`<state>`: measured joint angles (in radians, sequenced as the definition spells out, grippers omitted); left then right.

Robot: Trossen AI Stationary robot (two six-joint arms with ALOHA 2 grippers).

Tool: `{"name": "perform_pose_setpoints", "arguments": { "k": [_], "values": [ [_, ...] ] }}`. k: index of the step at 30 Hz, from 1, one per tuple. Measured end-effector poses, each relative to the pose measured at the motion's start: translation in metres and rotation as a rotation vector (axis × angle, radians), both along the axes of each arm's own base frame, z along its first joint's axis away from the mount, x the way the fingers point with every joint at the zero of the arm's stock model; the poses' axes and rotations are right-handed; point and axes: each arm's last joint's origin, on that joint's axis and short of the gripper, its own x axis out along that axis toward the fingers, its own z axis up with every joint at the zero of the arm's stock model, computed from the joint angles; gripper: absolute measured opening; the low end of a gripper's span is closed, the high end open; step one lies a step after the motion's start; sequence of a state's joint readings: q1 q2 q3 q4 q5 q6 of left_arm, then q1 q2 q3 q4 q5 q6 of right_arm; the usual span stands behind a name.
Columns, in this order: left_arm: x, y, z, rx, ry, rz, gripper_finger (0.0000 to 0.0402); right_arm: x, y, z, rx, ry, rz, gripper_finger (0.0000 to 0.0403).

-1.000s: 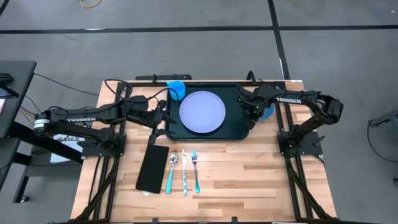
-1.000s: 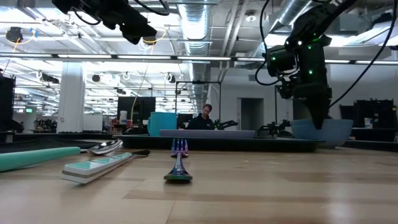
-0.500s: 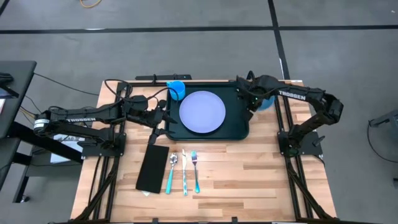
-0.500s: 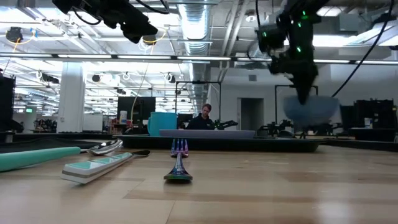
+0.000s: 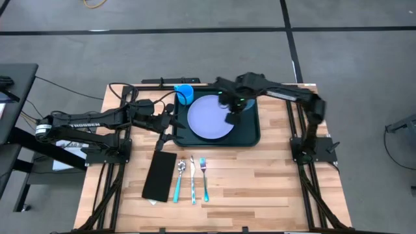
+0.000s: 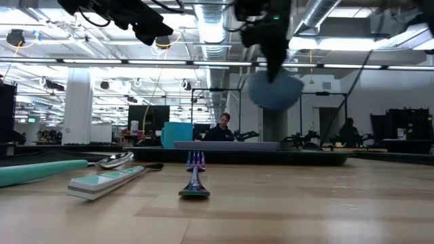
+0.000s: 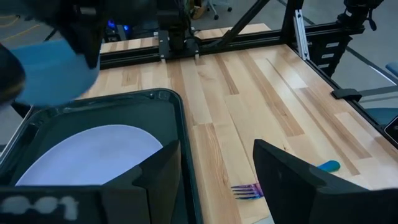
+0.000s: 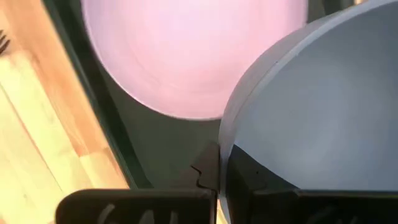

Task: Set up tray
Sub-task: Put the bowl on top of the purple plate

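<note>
Two dark arms reach in: the right gripper [image 5: 232,119], clamped on a pale blue bowl [image 6: 274,90], hangs above the lavender round plate [image 5: 209,117] in the dark green-black rimmed tray [image 5: 253,133] (far table side), while the left gripper [image 5: 170,122], fingers partly open, waits beside the tray's edge.

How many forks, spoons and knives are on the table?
3, side by side on the wood in front of the tray: spoon nearest the black napkin, knife in the middle, fork on the far side.
</note>
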<state>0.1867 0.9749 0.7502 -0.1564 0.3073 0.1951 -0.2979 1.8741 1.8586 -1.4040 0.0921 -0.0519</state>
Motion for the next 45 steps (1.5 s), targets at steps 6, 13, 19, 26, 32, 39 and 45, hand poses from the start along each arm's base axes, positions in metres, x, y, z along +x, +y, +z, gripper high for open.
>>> {"name": "perform_pose_setpoints", "arguments": {
  "k": [6, 13, 19, 26, 32, 39, 45],
  "values": [
    [0.000, 0.000, -0.001, -0.001, 0.006, 0.000, 0.0192, 0.048, -0.002, -0.013, -0.001, 0.052, 0.140, 0.0001],
    [-0.007, -0.001, -0.001, -0.008, 0.038, 0.008, 0.0192, 0.076, -0.007, -0.044, 0.012, 0.119, 0.238, 0.0000],
    [-0.026, -0.004, 0.008, 0.001, 0.029, 0.032, 0.0192, 0.086, -0.010, -0.066, 0.019, 0.152, 0.281, 0.0000],
    [-0.038, -0.006, 0.008, -0.008, 0.065, 0.029, 0.0192, 0.097, -0.006, -0.073, 0.011, 0.105, 0.342, 0.0000],
    [-0.038, -0.006, 0.008, -0.002, 0.065, 0.030, 0.0192, 0.102, 0.002, -0.073, -0.002, 0.078, 0.366, 0.0000],
    [-0.038, -0.006, 0.008, 0.008, 0.067, 0.056, 0.0192, 0.104, 0.015, -0.073, -0.001, 0.083, 0.403, 0.0000],
    [-0.038, -0.006, 0.008, 0.004, 0.067, 0.058, 0.0192, 0.103, 0.013, -0.073, 0.012, 0.082, 0.373, 0.0000]
  ]
}}
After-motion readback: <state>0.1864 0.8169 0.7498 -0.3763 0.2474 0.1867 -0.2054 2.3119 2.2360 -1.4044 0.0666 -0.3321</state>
